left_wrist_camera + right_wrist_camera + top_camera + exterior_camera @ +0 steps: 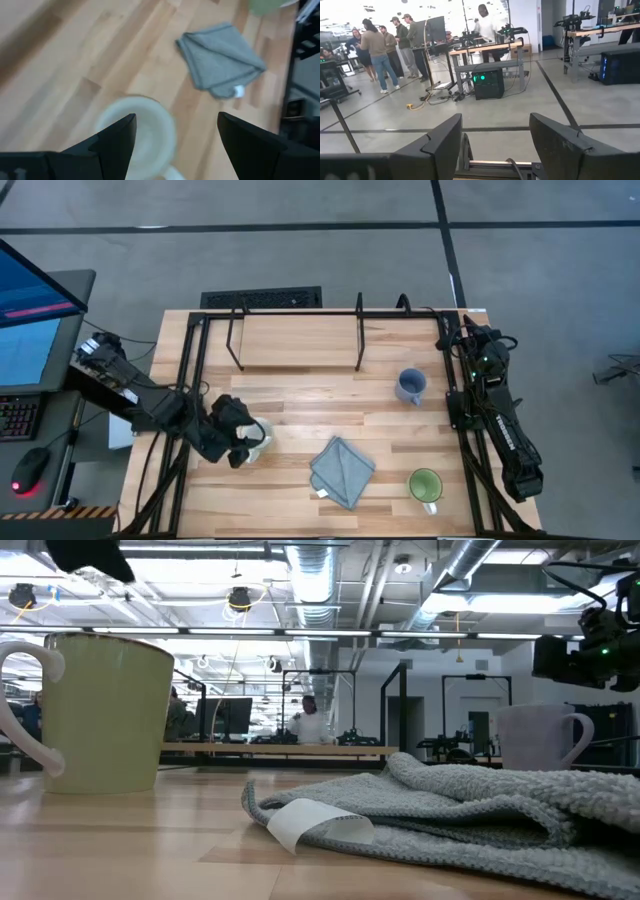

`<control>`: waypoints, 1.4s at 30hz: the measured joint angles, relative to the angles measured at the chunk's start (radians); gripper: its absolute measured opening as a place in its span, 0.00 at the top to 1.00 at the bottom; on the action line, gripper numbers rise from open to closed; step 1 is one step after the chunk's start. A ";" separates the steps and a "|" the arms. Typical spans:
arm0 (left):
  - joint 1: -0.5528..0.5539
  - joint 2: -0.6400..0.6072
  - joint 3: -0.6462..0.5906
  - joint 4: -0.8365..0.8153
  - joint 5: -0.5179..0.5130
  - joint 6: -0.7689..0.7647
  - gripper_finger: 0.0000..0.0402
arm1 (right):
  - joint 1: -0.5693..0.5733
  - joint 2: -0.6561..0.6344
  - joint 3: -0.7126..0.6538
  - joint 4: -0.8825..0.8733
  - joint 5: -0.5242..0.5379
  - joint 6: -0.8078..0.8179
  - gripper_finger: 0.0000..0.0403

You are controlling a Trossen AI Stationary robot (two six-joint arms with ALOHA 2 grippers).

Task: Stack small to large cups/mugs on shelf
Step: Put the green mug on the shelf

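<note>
A white/cream mug (256, 440) stands on the table at the near left; it also shows in the low view (105, 710) and the left wrist view (137, 135). My left gripper (240, 442) hangs open just above it (175, 145), its dark tip over the mug in the low view (90, 555). A blue-grey mug (410, 385) stands right of centre. A mug with a green inside (425, 485) stands near right. The shelf (300, 340) stands at the far edge. My right gripper (495, 145) is open and empty at the far right (468, 332).
A folded grey cloth (342, 470) with a white tag lies between the cream mug and the green mug, near the front edge. The shelf's black posts (360, 330) rise above its board. People stand in the room beyond the table (375, 50).
</note>
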 joint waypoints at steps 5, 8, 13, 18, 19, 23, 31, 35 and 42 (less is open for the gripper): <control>-0.062 0.042 0.035 -0.027 0.005 -0.184 0.33 | 0.000 0.000 0.000 0.000 0.000 0.000 0.37; -0.081 0.072 0.042 -0.063 -0.002 -0.304 0.33 | 0.000 0.000 0.000 0.000 0.000 0.000 0.37; -0.095 0.132 0.043 -0.072 0.027 -0.434 0.33 | 0.000 0.000 0.000 0.000 0.000 0.000 0.37; -0.094 0.193 0.043 -0.069 0.115 -0.543 0.33 | 0.000 0.000 0.000 0.000 0.000 0.000 0.37; -0.094 0.200 0.043 -0.068 0.121 -0.562 0.33 | 0.000 0.000 0.000 0.000 0.000 0.000 0.37; -0.094 0.224 0.043 -0.060 0.153 -0.620 0.33 | 0.000 0.000 0.000 0.000 0.000 0.000 0.37; -0.094 0.242 0.043 -0.066 0.175 -0.720 0.33 | 0.000 0.000 0.000 0.000 0.000 0.000 0.37; -0.082 0.256 0.044 -0.100 0.175 -0.755 0.33 | 0.000 0.000 0.000 0.000 0.000 0.000 0.37; -0.059 0.295 0.043 -0.113 0.207 -0.748 0.33 | 0.000 0.000 0.000 0.000 0.000 0.000 0.37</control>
